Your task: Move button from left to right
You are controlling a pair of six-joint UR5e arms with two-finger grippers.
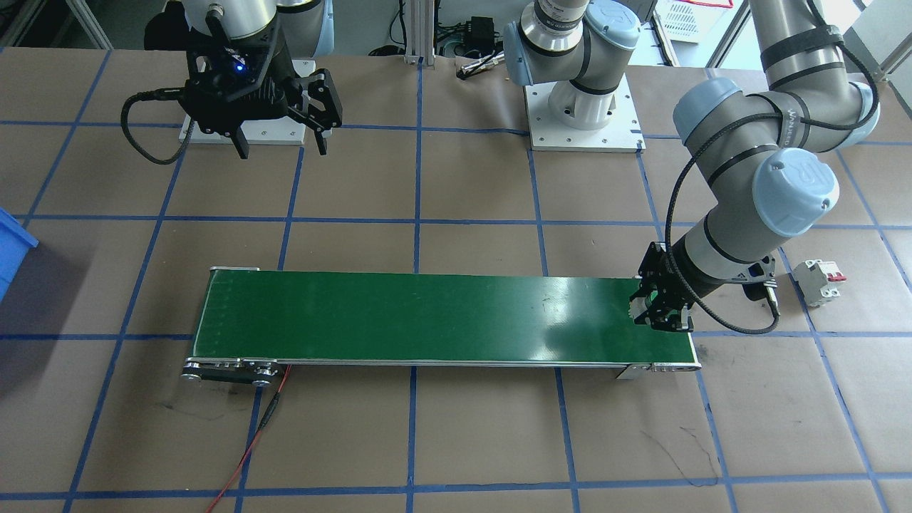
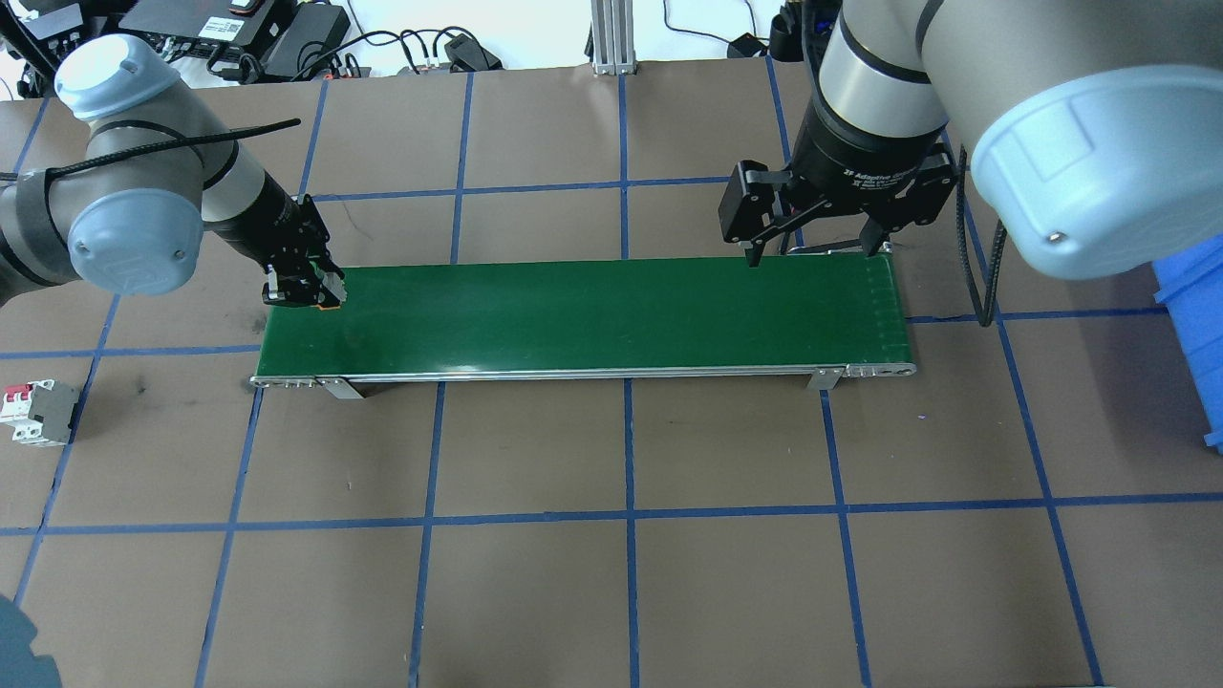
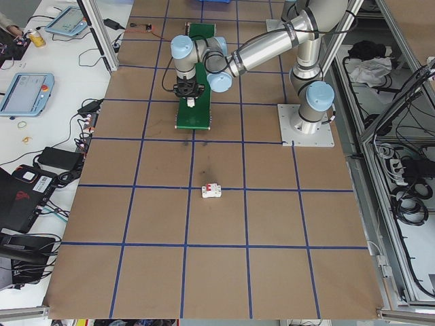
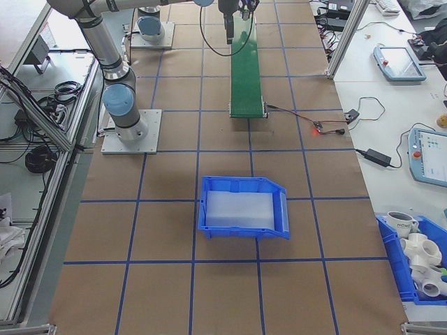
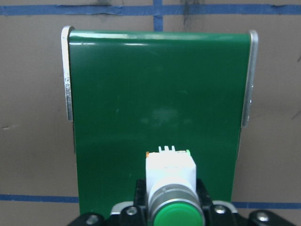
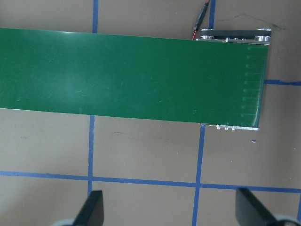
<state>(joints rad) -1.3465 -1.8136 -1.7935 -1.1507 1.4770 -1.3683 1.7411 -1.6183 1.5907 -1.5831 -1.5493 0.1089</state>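
Note:
The button (image 5: 171,174), with a green round cap, silver collar and white body, is clamped between the fingers of my left gripper (image 2: 306,291). That gripper sits low over the left end of the green conveyor belt (image 2: 592,311). From across the table the button's white body (image 1: 635,306) shows at the left gripper (image 1: 659,315) over the belt's end. Whether the button touches the belt I cannot tell. My right gripper (image 2: 812,250) hangs open and empty above the back edge of the belt's right end, its fingertips (image 6: 94,207) spread wide.
A white circuit breaker (image 2: 38,411) with red levers lies on the brown table left of the belt. A blue bin (image 4: 244,207) stands beyond the belt's right end. A red wire (image 1: 249,449) runs from the belt's right-end rollers.

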